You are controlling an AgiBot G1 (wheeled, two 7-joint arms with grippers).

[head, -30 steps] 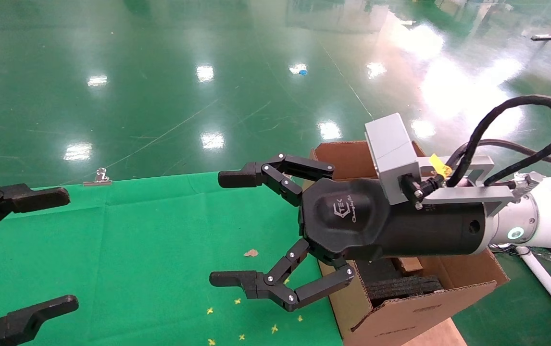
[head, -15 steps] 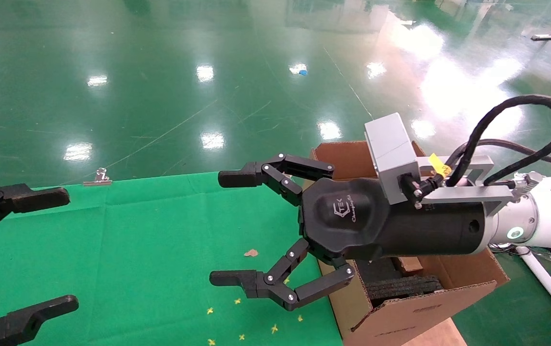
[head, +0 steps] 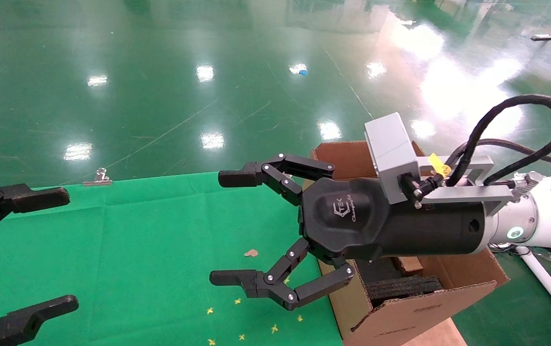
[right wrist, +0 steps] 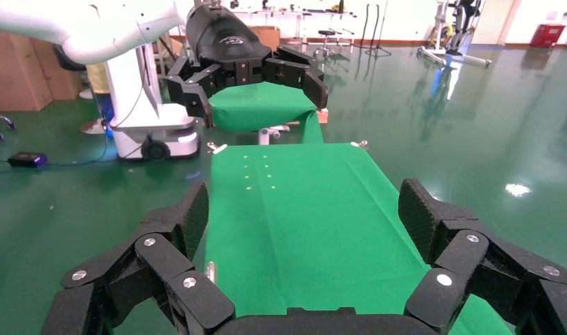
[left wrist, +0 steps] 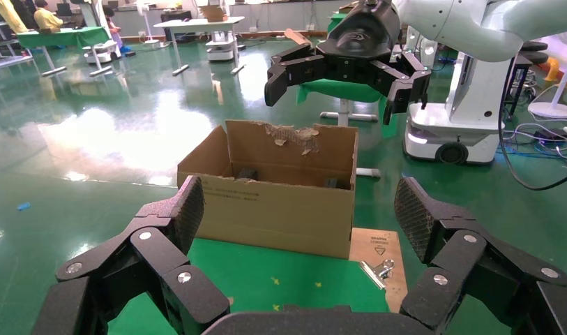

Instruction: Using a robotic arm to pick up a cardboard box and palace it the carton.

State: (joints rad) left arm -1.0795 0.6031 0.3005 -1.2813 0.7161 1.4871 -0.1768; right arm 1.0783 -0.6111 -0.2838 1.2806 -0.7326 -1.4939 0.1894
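Note:
My right robotic arm (head: 544,218), white with a green-lit ring, holds its gripper (head: 226,228) open and empty above the green cloth (head: 136,250), just left of the carton (head: 419,307). It also shows in its own wrist view (right wrist: 306,216) and in the left wrist view (left wrist: 343,84), above the carton (left wrist: 280,202). The carton stands open with a torn flap and black foam (head: 400,287) inside. My left gripper (head: 64,249) is open and empty at the cloth's left side (left wrist: 301,213). The small cardboard box is not in view.
A metal clip (head: 97,179) holds the cloth's far edge; another clip (left wrist: 378,271) lies on a wood board (left wrist: 378,244) beside the carton. A brown scrap (head: 251,253) and small yellow marks lie on the cloth. Green floor surrounds the table.

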